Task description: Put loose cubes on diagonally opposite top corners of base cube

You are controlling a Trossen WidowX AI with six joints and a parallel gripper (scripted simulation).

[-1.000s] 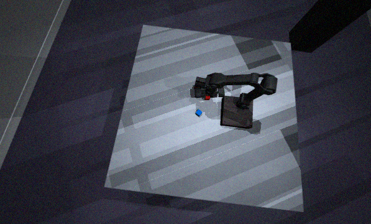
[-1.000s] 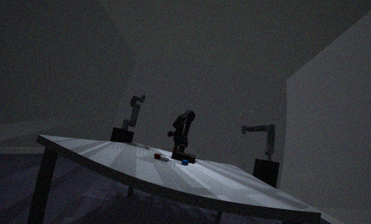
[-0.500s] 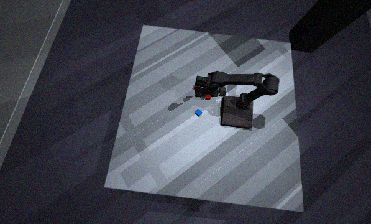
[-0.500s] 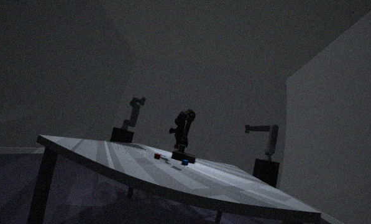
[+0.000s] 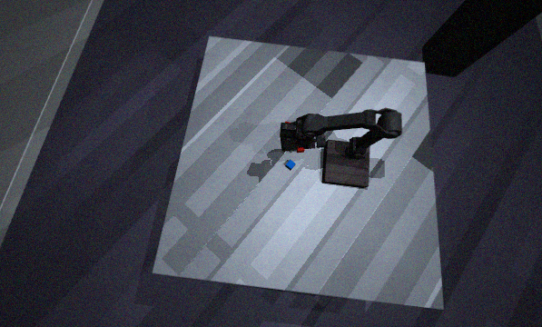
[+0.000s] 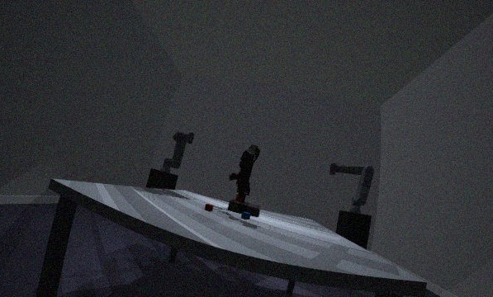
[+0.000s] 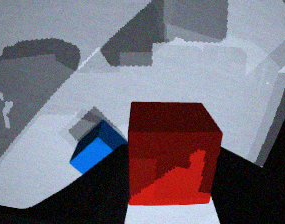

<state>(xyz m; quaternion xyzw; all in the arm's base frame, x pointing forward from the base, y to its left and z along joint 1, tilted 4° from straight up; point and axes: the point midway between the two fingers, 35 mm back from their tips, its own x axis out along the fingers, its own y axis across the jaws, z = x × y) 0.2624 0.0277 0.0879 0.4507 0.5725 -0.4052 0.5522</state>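
Top: gripper [image 5: 293,137] near the tabletop's middle, toward the far edge; blue cube [image 5: 290,164] just beside.

Exterior: another red cube [image 6: 209,207] on the table [image 6: 155,223], apart.

Wrist: red cube [image 7: 171,153] clamped between the jaws, lifted.

Nothing stacked yet; both placements left.
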